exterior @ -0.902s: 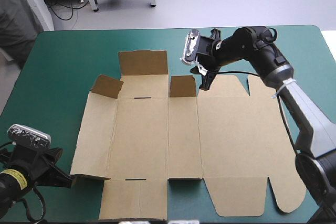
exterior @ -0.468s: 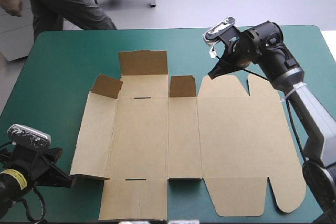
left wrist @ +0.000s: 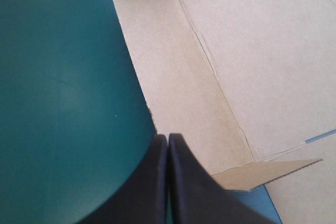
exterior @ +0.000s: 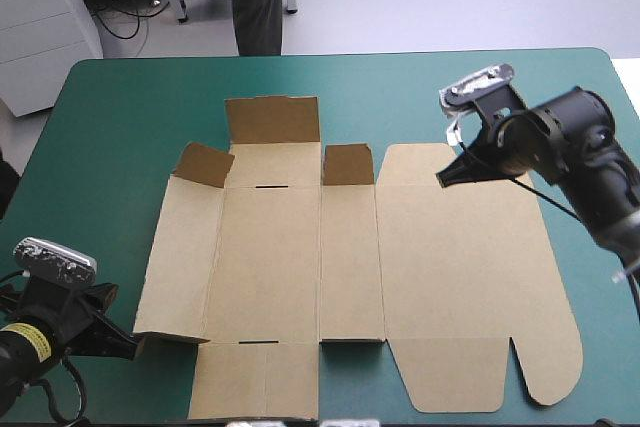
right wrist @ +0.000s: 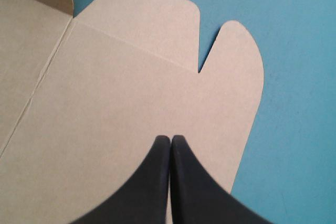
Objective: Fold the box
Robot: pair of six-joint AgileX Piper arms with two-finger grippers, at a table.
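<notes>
Two black fingers [left wrist: 147, 182] of the left gripper [exterior: 128, 345] are pressed together into one pointed arch, holding nothing. Their tips sit at the near left corner of the box [exterior: 300, 257]; whether they touch the board cannot be told. Just beside them a small corner flap [left wrist: 268, 174] stands slightly lifted off the teal-green surface [exterior: 120, 97].

The box lies spread open across the middle of the surface, mostly flat. In the high view its near flap [exterior: 255, 382] is cut off by the bottom of the picture. Along the far edge three flaps [exterior: 272, 119] are tipped upward, the middle one the tallest.

Further right the wide lid panel [exterior: 470, 267] lies flat. The right gripper [exterior: 442, 179] hangs over the panel's far edge, and it and its arm cover the far right rounded tab in the high view. The right wrist view shows that tab [right wrist: 239, 61] and the notch [right wrist: 199, 69] beside it. The right fingers are also closed tip to tip and empty, above bare board.
</notes>
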